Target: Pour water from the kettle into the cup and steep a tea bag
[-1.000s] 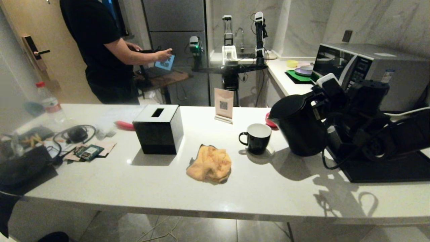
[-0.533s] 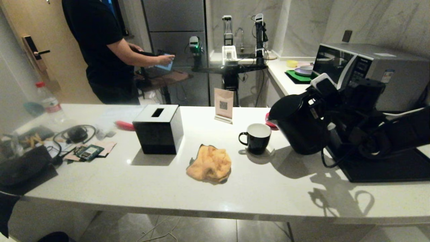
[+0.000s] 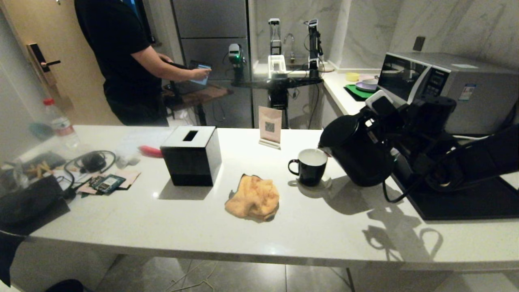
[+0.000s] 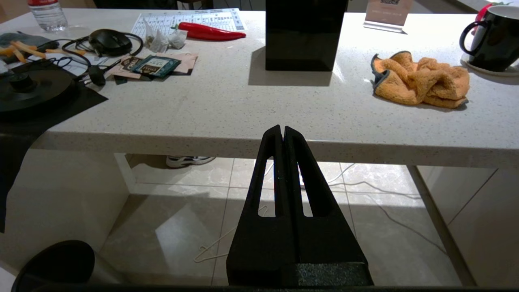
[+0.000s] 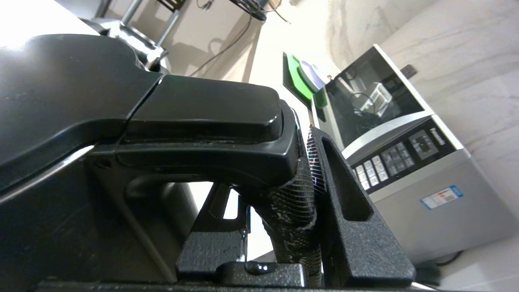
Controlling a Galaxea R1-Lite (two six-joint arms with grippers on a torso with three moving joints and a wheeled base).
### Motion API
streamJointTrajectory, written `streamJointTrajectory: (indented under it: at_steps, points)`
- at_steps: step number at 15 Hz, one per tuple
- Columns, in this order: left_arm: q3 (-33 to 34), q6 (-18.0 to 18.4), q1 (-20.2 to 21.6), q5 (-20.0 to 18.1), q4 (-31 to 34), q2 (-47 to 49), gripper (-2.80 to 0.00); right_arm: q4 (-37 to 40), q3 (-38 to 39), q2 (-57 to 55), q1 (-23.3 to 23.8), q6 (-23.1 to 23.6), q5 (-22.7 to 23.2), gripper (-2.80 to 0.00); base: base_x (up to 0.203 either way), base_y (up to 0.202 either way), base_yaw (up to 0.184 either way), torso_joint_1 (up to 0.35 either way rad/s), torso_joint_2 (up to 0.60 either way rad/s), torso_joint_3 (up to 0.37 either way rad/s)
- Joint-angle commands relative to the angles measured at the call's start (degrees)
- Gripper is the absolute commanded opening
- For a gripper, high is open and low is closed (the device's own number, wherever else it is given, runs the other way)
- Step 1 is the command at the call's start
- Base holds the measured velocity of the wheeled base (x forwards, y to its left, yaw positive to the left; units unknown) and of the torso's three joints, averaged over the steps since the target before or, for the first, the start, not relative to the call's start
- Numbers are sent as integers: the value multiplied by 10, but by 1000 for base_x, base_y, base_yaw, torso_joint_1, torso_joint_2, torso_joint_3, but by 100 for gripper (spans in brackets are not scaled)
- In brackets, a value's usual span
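The kettle is tipped left, spout just over the cup's right rim, long axis leaning toward it. No water visible yet, so I'd say pouring's barely starting and the tea bag step is untouched. Right gripper is clamped on the kettle handle. Left gripper sits pinched together higher than the counter top.

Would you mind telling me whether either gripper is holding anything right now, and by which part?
The right gripper holds the black kettle by its loop handle, tilted toward the cup. The left gripper is shut on nothing.
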State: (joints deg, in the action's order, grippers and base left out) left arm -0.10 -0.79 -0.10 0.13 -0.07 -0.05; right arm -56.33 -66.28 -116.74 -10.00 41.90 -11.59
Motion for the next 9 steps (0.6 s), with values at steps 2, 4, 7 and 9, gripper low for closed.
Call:
streamJointTrajectory:
  at_steps: [2,4,7,9]
  points:
    - [0,0,0,0,0,0,-280,-5,0,-2,0,11,6,-280,0,0,0,0,0,0]
    - [0,0,0,0,0,0,-280,-6,-1,-2,-1,24,18,-280,0,0,0,0,0,0]
    - [0,0,0,0,0,0,-280,-8,0,-2,-1,35,23,-280,0,0,0,0,0,0]
    - [0,0,0,0,0,0,-280,-8,1,-2,-1,38,28,-280,0,0,0,0,0,0]
